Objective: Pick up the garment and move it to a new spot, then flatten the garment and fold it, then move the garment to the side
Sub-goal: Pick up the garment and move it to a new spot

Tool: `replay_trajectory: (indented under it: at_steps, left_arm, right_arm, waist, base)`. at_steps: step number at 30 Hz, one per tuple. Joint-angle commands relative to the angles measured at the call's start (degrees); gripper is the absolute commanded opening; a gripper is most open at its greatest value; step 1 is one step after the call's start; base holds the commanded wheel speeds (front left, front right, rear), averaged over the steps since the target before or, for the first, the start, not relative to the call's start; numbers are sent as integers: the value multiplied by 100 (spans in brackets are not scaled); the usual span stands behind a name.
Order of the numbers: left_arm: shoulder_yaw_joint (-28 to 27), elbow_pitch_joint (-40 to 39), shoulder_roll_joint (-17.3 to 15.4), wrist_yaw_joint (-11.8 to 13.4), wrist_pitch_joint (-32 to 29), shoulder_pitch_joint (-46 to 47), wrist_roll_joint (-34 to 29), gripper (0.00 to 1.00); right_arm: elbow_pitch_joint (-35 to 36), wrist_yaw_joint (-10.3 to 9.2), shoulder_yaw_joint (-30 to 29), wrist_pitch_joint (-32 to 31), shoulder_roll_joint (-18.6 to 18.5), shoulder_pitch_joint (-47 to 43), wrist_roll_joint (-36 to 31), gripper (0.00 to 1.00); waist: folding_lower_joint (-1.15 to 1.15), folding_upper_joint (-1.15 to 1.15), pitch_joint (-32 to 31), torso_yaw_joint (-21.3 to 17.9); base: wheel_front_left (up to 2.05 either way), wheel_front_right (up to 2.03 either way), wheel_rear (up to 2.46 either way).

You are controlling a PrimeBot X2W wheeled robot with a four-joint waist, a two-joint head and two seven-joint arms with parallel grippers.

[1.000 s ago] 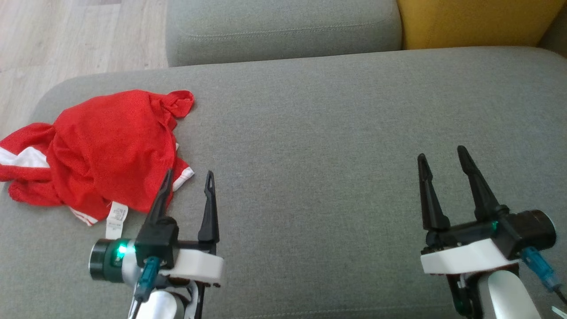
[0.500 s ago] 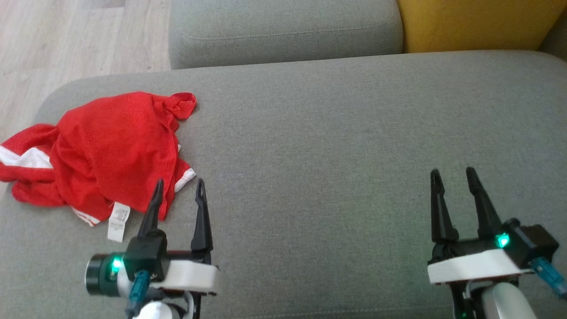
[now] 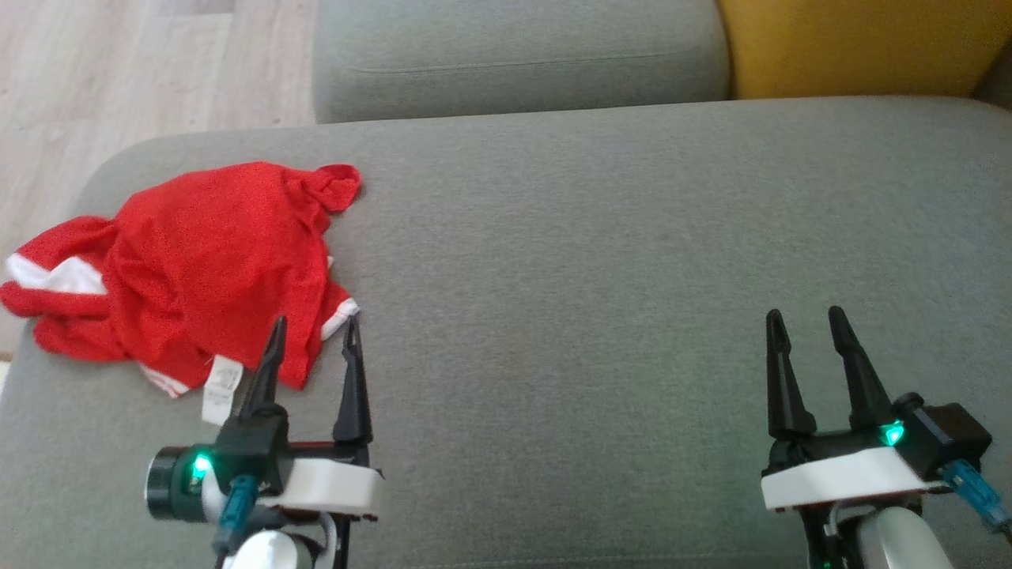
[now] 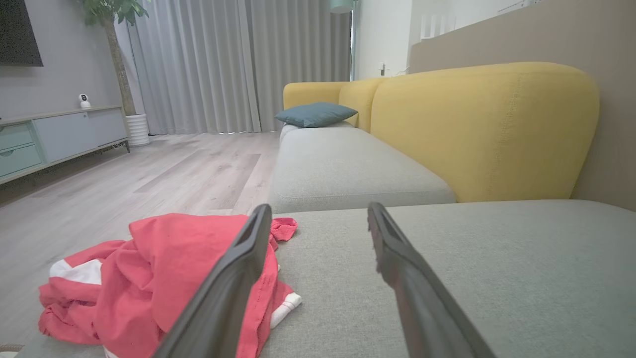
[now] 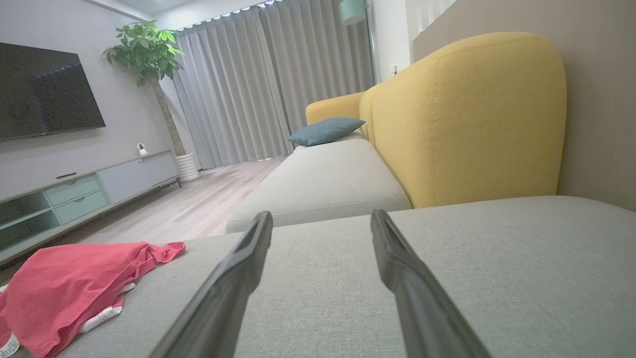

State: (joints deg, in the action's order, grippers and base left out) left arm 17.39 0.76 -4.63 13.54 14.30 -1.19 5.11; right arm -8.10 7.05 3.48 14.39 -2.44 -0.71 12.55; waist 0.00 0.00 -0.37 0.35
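**Red garment lies by the left claw, both claws spread apart**

The red garment point(image 3: 205, 261) lies in a crumpled heap on the grey sofa seat point(image 3: 593, 237). It has not been made flat or folded. Some white trim peeks out at its edges.

The heap sits just in front of the left claw point(image 3: 314, 322) and spreads out to that claw's left side. The claw's two dark fingers stand apart, and nothing is pinched between them. From above, the tip of its left finger shows over the near edge of the cloth. I cannot tell if it touches the cloth. A small white tag point(image 3: 221, 391) hangs from the garment, just to the left of that finger.

The right claw point(image 3: 804, 312) is well apart from the garment, far off to the left claw's right. Its fingers are spread apart too, and it holds nothing. Bare grey seat lies in front of it.

Past both claws there is another grey cushion point(image 3: 514, 55). A yellow backrest point(image 3: 854, 39) stands past the right claw. A pale wood floor point(image 3: 118, 71) shows beyond the garment.
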Motion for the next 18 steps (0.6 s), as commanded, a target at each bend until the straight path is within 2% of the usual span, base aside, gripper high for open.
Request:
replay_trajectory:
  at_steps: [1,18]
  left_arm:
    - [-277,-145,30,-18,70,164,-48,100]
    - [-935,-98,101,-139,70,-95,-199,100]
  right_arm:
    - [164,44,167,61,-43,192,2,100]
    - [148,44,596,61,-43,-1,24,100]
  waist:
    - [0,0,-15,92]
    - [0,0,-236,1367]
  base:
    - [0,0,0]
    - [0,0,0]
